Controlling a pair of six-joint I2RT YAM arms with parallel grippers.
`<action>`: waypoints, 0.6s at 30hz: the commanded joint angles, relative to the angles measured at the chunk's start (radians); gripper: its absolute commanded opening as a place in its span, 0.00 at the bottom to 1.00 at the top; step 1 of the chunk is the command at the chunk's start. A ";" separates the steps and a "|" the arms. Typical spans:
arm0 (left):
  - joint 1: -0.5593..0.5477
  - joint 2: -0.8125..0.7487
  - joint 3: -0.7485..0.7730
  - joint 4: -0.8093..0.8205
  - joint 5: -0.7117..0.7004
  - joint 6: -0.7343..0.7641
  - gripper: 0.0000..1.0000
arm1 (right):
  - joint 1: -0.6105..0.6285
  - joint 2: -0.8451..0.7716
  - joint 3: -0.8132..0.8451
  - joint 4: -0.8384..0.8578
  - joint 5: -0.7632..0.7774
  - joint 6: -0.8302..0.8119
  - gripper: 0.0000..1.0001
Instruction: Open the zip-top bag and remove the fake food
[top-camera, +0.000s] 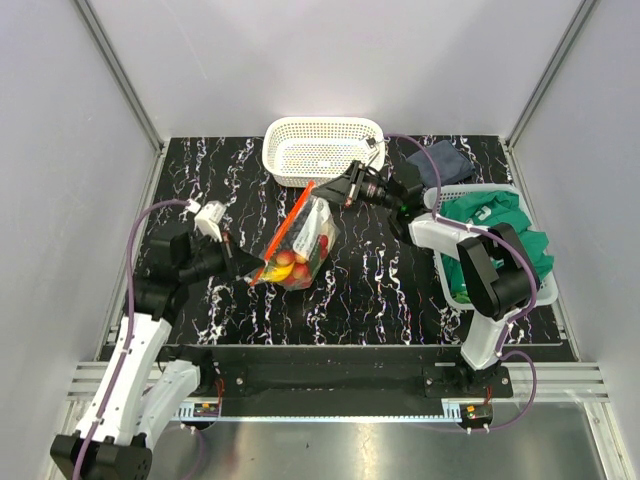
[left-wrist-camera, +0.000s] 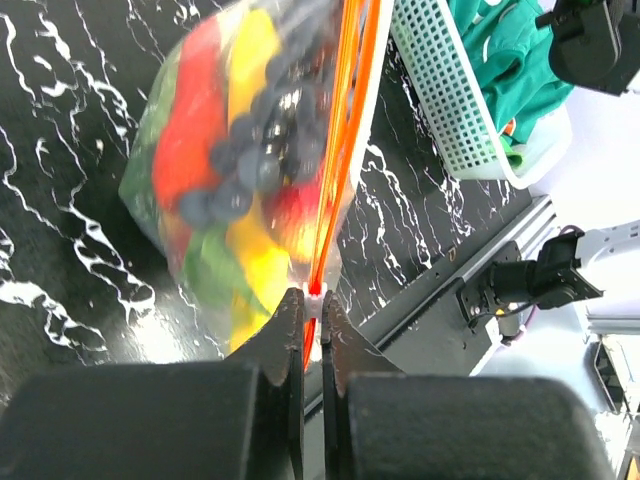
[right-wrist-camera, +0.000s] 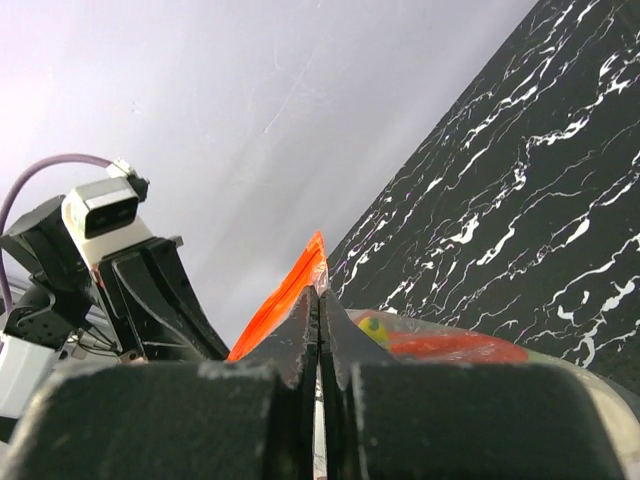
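- Zip-top bag sits near table centre with the fake food packed inside. Its orange zip strip runs along the top and looks closed.
- Left gripper, at the bag's 8 o'clock, is clamped on the strip's near end.
- Right gripper, at 1 o'clock, pinches the far end.
- Likely risk: both grips hold the strip's ends, so pulling apart may only stretch it. The thin plastic could also slip free and the bag drop.
- No brand or legible writing shows.
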 joint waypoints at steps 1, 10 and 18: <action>-0.003 -0.078 -0.022 -0.096 -0.006 -0.036 0.00 | -0.037 -0.026 0.009 0.123 0.072 -0.004 0.00; -0.003 -0.127 -0.041 -0.225 -0.034 -0.099 0.00 | -0.046 -0.008 0.012 0.134 0.066 0.001 0.00; -0.003 -0.146 -0.004 -0.257 -0.020 -0.066 0.23 | -0.046 0.027 0.029 0.192 0.012 0.032 0.00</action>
